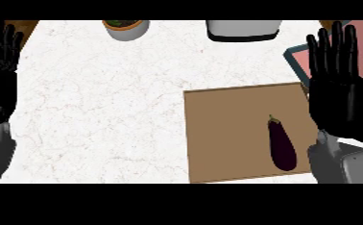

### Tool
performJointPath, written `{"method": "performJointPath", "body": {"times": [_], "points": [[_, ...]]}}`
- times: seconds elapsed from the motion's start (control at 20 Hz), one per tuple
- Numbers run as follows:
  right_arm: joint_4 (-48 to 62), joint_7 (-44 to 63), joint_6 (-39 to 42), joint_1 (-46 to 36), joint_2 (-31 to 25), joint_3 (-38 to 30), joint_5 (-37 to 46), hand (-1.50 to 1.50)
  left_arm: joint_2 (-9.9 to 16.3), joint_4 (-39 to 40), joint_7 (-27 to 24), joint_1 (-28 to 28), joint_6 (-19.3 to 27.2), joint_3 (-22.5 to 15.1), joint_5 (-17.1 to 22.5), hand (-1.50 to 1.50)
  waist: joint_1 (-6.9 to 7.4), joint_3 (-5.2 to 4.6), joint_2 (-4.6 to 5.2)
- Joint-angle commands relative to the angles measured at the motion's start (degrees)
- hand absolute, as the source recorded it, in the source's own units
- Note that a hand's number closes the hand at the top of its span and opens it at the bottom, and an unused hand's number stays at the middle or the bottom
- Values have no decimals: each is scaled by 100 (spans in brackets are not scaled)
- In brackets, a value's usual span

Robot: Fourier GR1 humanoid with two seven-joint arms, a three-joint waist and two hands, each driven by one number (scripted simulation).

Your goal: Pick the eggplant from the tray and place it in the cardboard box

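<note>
Purple eggplant (pixel 281 144) lying lengthwise on brown tray (pixel 220 137), stem away, untouched. Right hand (pixel 336 89) beside tray, fingers straight, holding nothing; left hand (pixel 8 75) likewise open at left edge. Best to lower right hand over the middle, curl across its width, then lift level. Box not clearly identifiable.

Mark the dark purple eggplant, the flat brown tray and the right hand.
dark purple eggplant (pixel 281 144), head view, mid-body.
flat brown tray (pixel 223 132), head view, bare surface left of the eggplant.
black right hand (pixel 334 99), head view, palm.
</note>
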Motion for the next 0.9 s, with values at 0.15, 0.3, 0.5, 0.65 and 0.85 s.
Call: {"method": "performJointPath", "body": {"times": [0.15,0.3,0.5,0.65,0.85], "points": [[158,729,-540,945,-1172,-165,1391,150,-437,553,657,768,335,-290,-87,0,-3,-79,119],[609,806,-179,1333,-2553,169,2865,150,-498,749,783,878,351,-312,-46,0,-96,-366,420],[547,1622,-1837,2362,-1920,-79,3666,-150,-888,1027,1201,1219,535,-532,1,0,-178,-83,85],[-143,2082,-2180,2914,-2154,67,4579,-150,-1056,1203,1030,1324,543,-632,-74,0,-90,-86,65],[-1248,3489,-1645,3629,-2516,364,5468,-150,-1148,1105,1148,1219,686,-780,-248,0,-29,-85,57]]}}
